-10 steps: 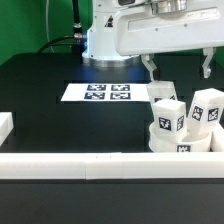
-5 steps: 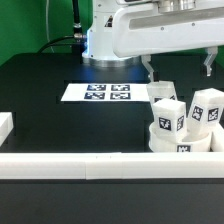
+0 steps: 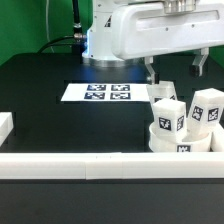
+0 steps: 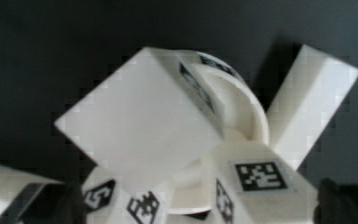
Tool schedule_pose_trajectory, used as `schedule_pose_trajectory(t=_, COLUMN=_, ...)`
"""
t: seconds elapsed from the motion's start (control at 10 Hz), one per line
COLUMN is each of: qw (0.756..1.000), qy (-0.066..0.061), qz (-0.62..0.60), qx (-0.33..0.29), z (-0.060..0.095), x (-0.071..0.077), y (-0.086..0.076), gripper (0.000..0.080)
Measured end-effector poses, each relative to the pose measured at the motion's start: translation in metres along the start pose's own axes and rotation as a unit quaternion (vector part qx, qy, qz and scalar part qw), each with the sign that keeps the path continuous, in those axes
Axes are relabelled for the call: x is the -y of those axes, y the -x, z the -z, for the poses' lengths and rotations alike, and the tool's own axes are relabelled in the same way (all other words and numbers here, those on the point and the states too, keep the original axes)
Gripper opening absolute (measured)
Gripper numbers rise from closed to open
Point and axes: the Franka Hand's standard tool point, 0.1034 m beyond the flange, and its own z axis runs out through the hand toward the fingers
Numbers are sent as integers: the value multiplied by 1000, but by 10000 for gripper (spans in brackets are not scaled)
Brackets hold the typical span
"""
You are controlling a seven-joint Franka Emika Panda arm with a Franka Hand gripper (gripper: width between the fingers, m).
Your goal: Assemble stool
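A white robot arm's gripper (image 3: pixel 175 68) hangs above the stool (image 3: pixel 183 125), its jaws spread wide and holding nothing. The stool sits on the black table (image 3: pixel 50 120) at the exterior view's right, just behind a long white border rail (image 3: pixel 90 165): a round seat (image 3: pixel 181 141) with tagged block legs (image 3: pixel 167 115) standing up from it, leaning slightly apart. The marker board (image 3: pixel 97 93) lies nearby. If the jaws descend off-centre, a fingertip could strike a leg and knock it loose.

Black table (image 3: pixel 40 80) — green wall (image 3: pixel 30 20) behind.
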Motion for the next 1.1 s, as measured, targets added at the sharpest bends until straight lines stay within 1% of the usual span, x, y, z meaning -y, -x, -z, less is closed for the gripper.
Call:
schedule_pose_trajectory(t=0.1, qw=999, qy=2, qz=35, qx=2, z=-1, x=-1, y=1, gripper=649)
schedule_pose_trajectory(t=0.3, qw=995, qy=4, qz=103, qx=9, z=-5, x=-6, y=6, gripper=649)
schedule_pose_trajectory(t=0.5, qw=989, qy=3, qz=146, qx=15, z=-11, x=-10, y=11, gripper=649)
schedule_pose_trajectory(t=0.8, qw=990, qy=2, qz=139, qx=20, z=-16, x=-10, y=15, gripper=649)
schedule_pose_trajectory(t=0.9, qw=990, qy=2, qz=138, qx=20, z=-16, x=-10, y=15, gripper=521)
schedule_pose_trajectory(t=1.0, qw=990, qy=2, qz=138, qx=20, z=-16, x=-10, y=15, gripper=521)
schedule_pose_trajectory(t=1.1, qw=990, qy=3, qz=138, qx=20, z=-16, x=-11, y=15, gripper=382)
